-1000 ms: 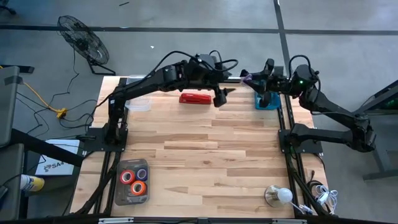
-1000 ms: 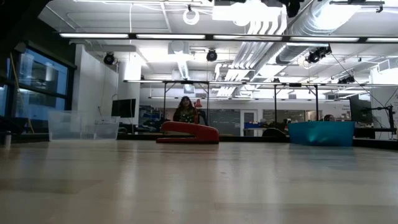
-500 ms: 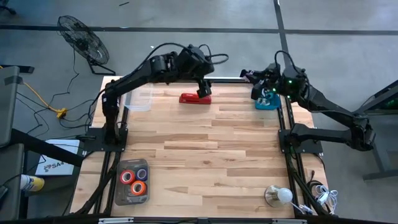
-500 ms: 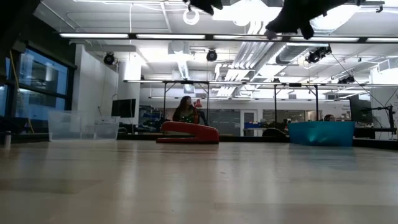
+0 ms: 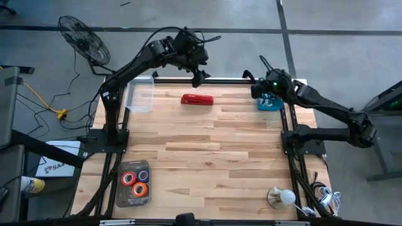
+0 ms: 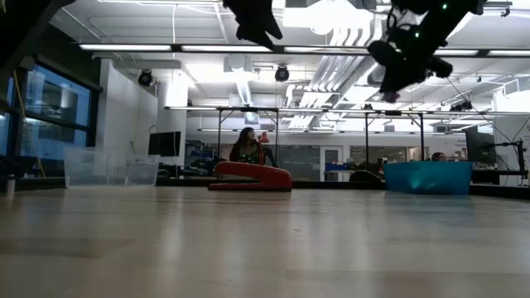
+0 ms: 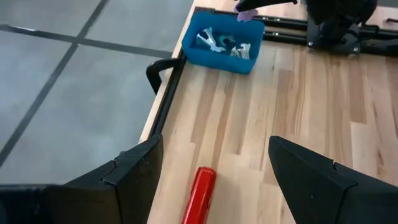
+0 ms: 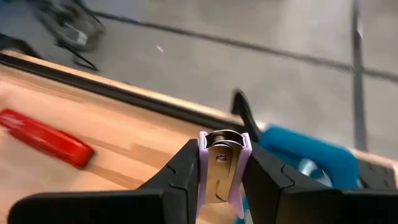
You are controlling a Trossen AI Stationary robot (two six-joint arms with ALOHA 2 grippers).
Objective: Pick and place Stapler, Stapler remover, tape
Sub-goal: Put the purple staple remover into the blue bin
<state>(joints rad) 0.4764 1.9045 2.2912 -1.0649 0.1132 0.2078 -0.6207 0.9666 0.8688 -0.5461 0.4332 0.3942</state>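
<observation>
The red stapler point(image 5: 197, 99) lies flat on the table near its far edge, also in the low view point(image 6: 248, 175) and under my left wrist point(image 7: 200, 193). My left gripper point(image 5: 198, 75) hangs open, high above the far edge just beyond the stapler, touching nothing. My right gripper point(image 5: 255, 88) is shut on a purple-and-metal staple remover point(image 8: 222, 171), in the air beside the blue bin point(image 5: 270, 102). The bin holds pale claw-shaped pieces point(image 7: 214, 42). The tape rolls point(image 5: 135, 181) sit in a dark tray at the near-left corner. My right gripper pinches the staple remover between its two fingers, which press on its purple side plates point(image 8: 202, 167). The metal middle with its rivet shows between the fingers. The remover is lifted clear of the table, above the far edge next to the blue bin.
A clear plastic container point(image 5: 139, 94) stands at the far-left of the table, left of the stapler. A lamp-like object point(image 5: 281, 197) sits at the near-right corner. Bare wood point(image 5: 207, 157) spans the middle. In the low view a person point(image 6: 246, 147) shows far behind the table.
My left gripper has swung from the stapler's right, across over it, toward the far edge, and has sunk a little. My right gripper, still shut on the staple remover, has come down toward the blue bin. The stapler has stayed put.
</observation>
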